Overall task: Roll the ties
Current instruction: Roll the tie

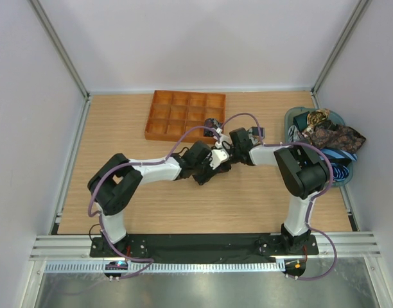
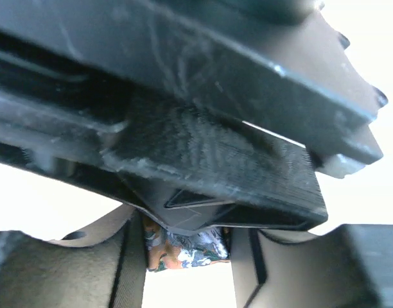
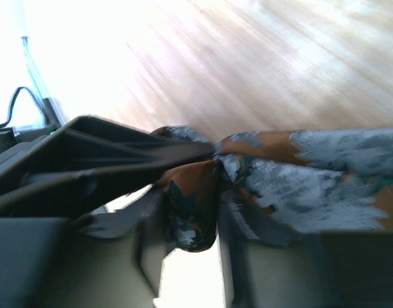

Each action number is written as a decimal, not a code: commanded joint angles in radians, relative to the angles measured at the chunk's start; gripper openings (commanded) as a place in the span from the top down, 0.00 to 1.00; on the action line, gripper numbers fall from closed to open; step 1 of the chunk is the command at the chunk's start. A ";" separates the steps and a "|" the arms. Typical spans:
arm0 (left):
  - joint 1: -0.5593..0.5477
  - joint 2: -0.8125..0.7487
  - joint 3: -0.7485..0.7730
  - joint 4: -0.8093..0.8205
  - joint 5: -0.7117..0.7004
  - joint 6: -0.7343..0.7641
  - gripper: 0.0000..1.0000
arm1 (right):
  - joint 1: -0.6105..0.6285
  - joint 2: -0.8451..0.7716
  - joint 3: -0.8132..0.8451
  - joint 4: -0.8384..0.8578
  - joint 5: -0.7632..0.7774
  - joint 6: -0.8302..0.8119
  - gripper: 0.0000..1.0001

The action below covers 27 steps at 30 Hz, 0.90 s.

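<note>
Both arms meet at mid-table. In the left wrist view my left gripper (image 2: 187,260) is shut on a bunched brown-blue paisley tie (image 2: 183,249), with the right gripper's dark body close above it. In the right wrist view my right gripper (image 3: 190,234) is shut on the same tie (image 3: 193,205), which stretches off to the right (image 3: 312,173) above the wooden table. In the top view the left gripper (image 1: 216,162) and the right gripper (image 1: 227,153) almost touch; the held tie is mostly hidden there. A small paisley bundle (image 1: 214,124) shows by the tray's near right corner.
An orange gridded tray (image 1: 159,114) lies at the back centre. A teal basket (image 1: 291,120) at the right edge holds more paisley ties (image 1: 331,136) and a blue striped tie (image 1: 341,169). White walls enclose the table.
</note>
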 commanded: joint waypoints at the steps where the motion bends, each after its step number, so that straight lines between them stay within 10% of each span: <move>1: 0.021 0.019 -0.011 -0.055 -0.049 -0.011 0.58 | 0.008 0.026 -0.025 -0.060 0.115 -0.061 0.58; 11: 0.022 0.043 0.008 -0.092 -0.049 -0.012 0.64 | 0.006 -0.079 -0.066 -0.009 0.161 -0.042 0.37; 27: 0.027 0.098 0.058 -0.159 -0.035 -0.019 0.67 | -0.132 -0.330 -0.247 0.146 0.299 0.093 0.32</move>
